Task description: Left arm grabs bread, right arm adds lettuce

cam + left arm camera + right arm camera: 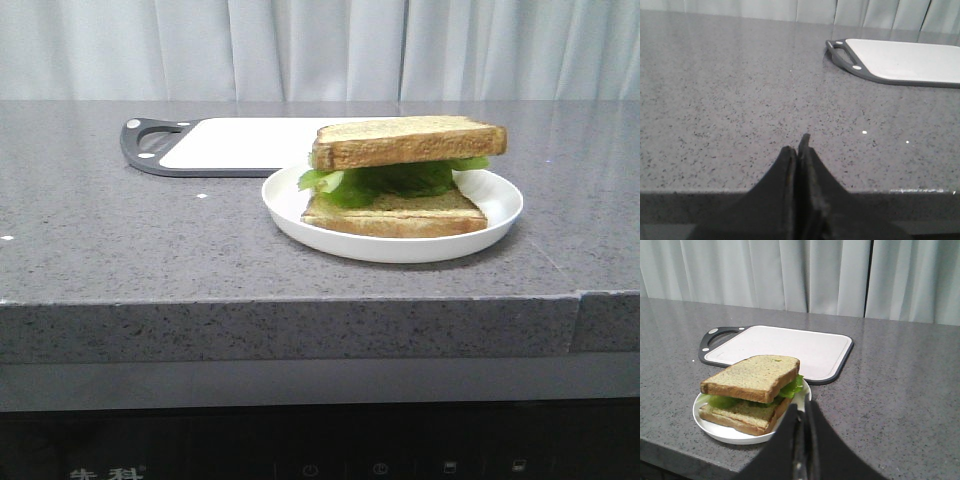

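The bread (405, 142), a thick tan slice with a brown crust, lies on top of the green lettuce (395, 180). The lettuce rests on a thinner slice (395, 215) in a white plate (400, 247). The right wrist view shows the same stack: bread (752, 376), lettuce (792, 386), thinner slice (740, 415), plate (730, 434). My right gripper (802, 412) is shut and empty, near the plate's rim and apart from the sandwich. My left gripper (800, 145) is shut and empty over bare counter near the front edge. Neither gripper shows in the front view.
A white cutting board with a dark grey rim and handle (240, 145) lies behind the plate; it also shows in the left wrist view (905, 62) and the right wrist view (785, 347). The grey speckled counter ends at a front edge (300, 300). Curtains hang behind.
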{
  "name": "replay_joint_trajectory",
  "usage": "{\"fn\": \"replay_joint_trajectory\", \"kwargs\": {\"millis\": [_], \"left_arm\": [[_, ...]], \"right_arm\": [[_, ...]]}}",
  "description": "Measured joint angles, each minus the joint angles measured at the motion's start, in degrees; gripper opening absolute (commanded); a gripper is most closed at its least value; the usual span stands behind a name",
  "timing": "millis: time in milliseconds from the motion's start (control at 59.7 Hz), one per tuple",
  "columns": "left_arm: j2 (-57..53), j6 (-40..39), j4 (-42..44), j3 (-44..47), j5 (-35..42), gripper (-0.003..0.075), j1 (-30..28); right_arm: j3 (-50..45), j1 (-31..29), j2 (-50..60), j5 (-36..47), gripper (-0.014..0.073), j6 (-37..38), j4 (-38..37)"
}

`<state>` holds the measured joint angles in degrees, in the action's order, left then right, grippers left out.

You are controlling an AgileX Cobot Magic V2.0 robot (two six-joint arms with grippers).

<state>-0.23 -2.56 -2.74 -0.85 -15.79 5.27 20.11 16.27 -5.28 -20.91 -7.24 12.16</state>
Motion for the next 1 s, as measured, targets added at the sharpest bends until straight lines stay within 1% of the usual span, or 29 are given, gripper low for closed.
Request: {"fn": "replay_joint_trajectory", "kwargs": {"millis": [251, 1004], "left_arm": [[0.0, 0.0, -0.23, 1.15, 3.18, -0.0021, 0.0], [0.0, -0.02, -0.35, 1.15, 3.54, -0.002, 0.0]], "right_arm": [[0.0, 0.0, 0.0, -0.12, -0.006, 0.0, 0.0], [0.0, 0.0, 0.0, -0.15, -0.006, 0.0, 0.1]]}}
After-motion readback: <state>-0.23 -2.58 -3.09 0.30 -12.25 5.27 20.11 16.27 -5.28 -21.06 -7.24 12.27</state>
